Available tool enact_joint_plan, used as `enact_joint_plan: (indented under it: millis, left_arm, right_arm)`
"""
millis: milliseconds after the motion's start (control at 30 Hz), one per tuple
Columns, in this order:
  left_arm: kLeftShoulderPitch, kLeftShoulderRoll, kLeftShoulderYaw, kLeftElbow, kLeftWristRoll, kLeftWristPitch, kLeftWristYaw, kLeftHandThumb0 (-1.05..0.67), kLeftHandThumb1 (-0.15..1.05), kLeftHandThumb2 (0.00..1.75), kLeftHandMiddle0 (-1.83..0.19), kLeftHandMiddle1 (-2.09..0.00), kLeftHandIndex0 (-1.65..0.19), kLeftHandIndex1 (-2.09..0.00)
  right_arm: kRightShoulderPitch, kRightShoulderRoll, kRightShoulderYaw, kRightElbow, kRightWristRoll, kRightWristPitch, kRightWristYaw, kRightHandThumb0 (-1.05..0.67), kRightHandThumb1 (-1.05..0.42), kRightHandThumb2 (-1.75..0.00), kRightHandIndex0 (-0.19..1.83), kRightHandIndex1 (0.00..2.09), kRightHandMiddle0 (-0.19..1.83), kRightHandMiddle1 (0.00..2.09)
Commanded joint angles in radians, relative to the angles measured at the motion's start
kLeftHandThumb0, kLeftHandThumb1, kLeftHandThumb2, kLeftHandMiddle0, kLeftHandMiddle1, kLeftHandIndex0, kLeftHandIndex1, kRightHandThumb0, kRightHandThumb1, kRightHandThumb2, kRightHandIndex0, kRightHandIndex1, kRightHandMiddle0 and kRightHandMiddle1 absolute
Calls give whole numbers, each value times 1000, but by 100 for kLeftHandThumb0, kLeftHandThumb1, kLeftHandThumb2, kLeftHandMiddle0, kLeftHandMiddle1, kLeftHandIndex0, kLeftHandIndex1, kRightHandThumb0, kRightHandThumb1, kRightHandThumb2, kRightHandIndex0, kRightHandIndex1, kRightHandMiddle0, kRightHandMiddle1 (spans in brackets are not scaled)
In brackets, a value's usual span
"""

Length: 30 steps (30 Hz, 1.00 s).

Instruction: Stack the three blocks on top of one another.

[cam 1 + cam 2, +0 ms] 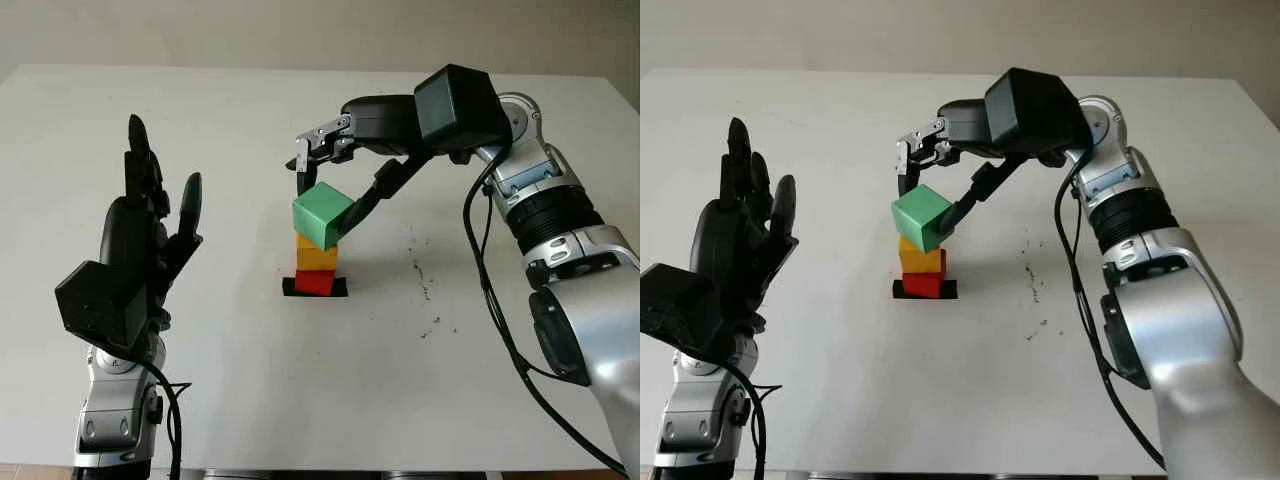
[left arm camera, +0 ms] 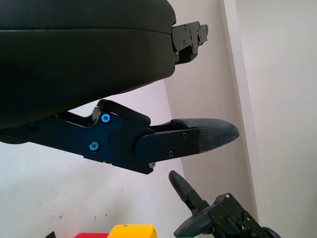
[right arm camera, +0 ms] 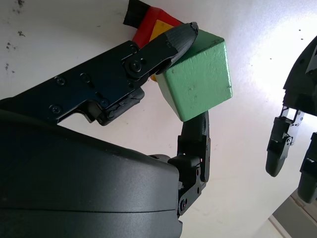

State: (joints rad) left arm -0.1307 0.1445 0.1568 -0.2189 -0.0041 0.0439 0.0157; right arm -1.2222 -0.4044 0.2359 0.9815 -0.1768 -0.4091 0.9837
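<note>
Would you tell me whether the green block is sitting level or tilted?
Level: the green block is held flat by the right hand, only turned cornerwise over the yellow block.

White tabletop (image 1: 250, 380). Near centre a black patch (image 1: 315, 289) lies flat on it, with the red block (image 1: 314, 282) sitting directly on the patch. Dark specks (image 1: 428, 290) scattered just to the right.
</note>
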Motion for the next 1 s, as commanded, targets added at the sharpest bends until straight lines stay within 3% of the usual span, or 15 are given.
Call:
enact_joint_plan:
  millis: [0, 300, 433, 733, 967]
  left_arm:
    - [5, 4, 1, -12, 2, -10, -2, -66, 105, 53, 19, -1, 19, 0]
    - [5, -3, 1, -14, 4, -2, 5, -68, 105, 52, 19, -2, 19, -1]
    - [6, 0, 1, -16, 3, -1, 2, -68, 105, 51, 19, -2, 19, -1]
    - [0, 2, 0, -5, 4, -5, 3, -68, 105, 51, 19, -1, 19, -1]
    - [-2, 0, 2, 1, -5, -16, -2, -68, 105, 51, 19, -1, 19, 0]
  right_arm:
    - [17, 2, 0, -10, -3, -3, -10, -56, -92, -5, 25, 4, 41, 149]
    - [26, -2, 6, -38, -19, -17, -36, -61, -87, -5, 10, 1, 10, 118]
    - [33, -11, 11, -76, -30, -11, -40, -67, -84, -5, -1, 2, -3, 87]
    - [30, -50, 17, -141, -22, 21, 68, -83, -87, -6, -19, 1, -12, 32]
    - [42, -89, 9, -220, 13, 64, 145, -88, -88, -6, -19, 0, -19, 8]
